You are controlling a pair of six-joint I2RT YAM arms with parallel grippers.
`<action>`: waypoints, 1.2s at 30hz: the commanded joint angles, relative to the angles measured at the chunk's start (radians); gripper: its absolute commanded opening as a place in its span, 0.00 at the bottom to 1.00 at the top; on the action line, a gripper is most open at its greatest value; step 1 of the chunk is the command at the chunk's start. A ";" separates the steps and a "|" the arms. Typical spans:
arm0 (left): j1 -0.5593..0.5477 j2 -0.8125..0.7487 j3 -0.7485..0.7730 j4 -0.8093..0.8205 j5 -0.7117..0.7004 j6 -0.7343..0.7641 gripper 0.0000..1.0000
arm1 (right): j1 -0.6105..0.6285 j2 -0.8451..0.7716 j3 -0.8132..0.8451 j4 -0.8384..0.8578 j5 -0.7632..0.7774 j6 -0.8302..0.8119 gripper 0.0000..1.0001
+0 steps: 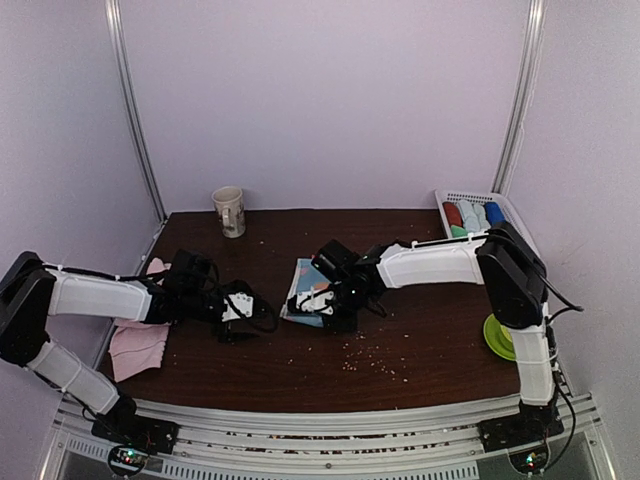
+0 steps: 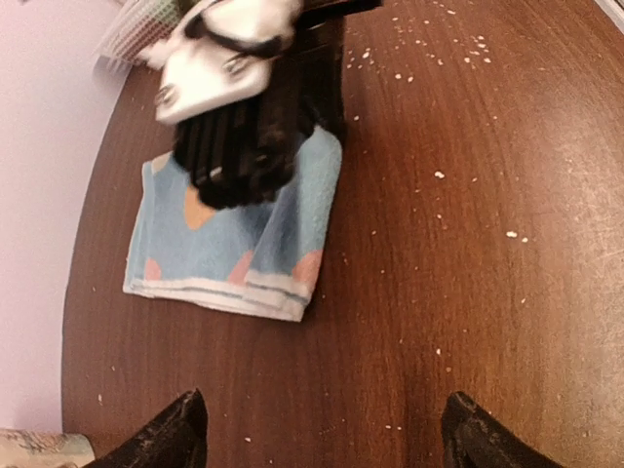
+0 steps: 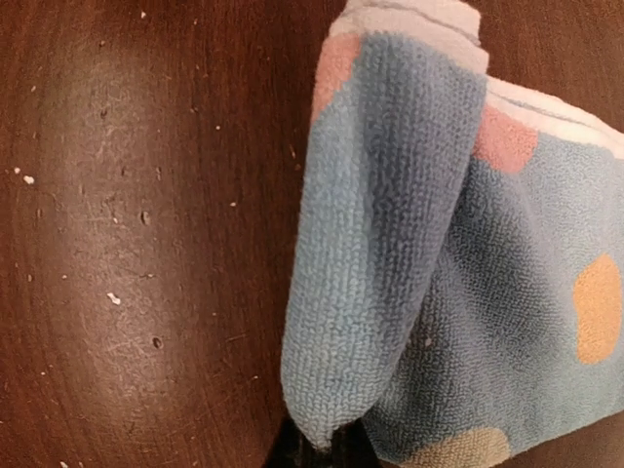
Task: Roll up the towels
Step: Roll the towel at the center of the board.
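A light blue towel [image 1: 303,285] with orange and pink dots lies folded at the table's middle. My right gripper [image 1: 332,312] rests on its near edge, shut on a rolled-over fold of the blue towel [image 3: 390,253] that is pinched at the fingertips [image 3: 322,453]. From the left wrist view, the blue towel [image 2: 229,249] lies flat with the right gripper [image 2: 244,127] on its far half. My left gripper [image 2: 327,439] hovers open over bare wood a little short of the towel, with nothing between its fingers. A pale pink towel [image 1: 138,347] lies at the table's left edge, beside the left arm.
A white slatted basket [image 1: 505,207] at the back right holds several rolled cloths. A mug [image 1: 229,211] stands at the back, left of centre. A green round object [image 1: 497,336] sits at the right edge. Crumbs dot the dark wooden table [image 1: 400,350].
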State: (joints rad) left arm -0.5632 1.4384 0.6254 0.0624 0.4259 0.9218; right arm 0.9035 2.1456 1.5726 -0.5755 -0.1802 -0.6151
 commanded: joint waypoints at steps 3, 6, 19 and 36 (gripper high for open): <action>-0.088 0.017 -0.040 0.185 -0.082 0.135 0.77 | -0.032 0.107 0.135 -0.245 -0.248 0.021 0.00; -0.126 0.044 -0.041 0.225 -0.131 0.135 0.74 | -0.037 0.148 0.195 -0.315 -0.305 0.014 0.00; -0.188 0.161 -0.013 0.252 -0.229 0.148 0.61 | -0.047 0.183 0.224 -0.382 -0.373 0.007 0.00; -0.208 0.234 0.049 0.229 -0.214 0.098 0.54 | -0.047 0.189 0.229 -0.388 -0.369 0.015 0.00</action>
State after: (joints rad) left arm -0.7624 1.6444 0.6376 0.2871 0.1963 1.0431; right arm 0.8566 2.2887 1.8145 -0.9123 -0.5545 -0.6025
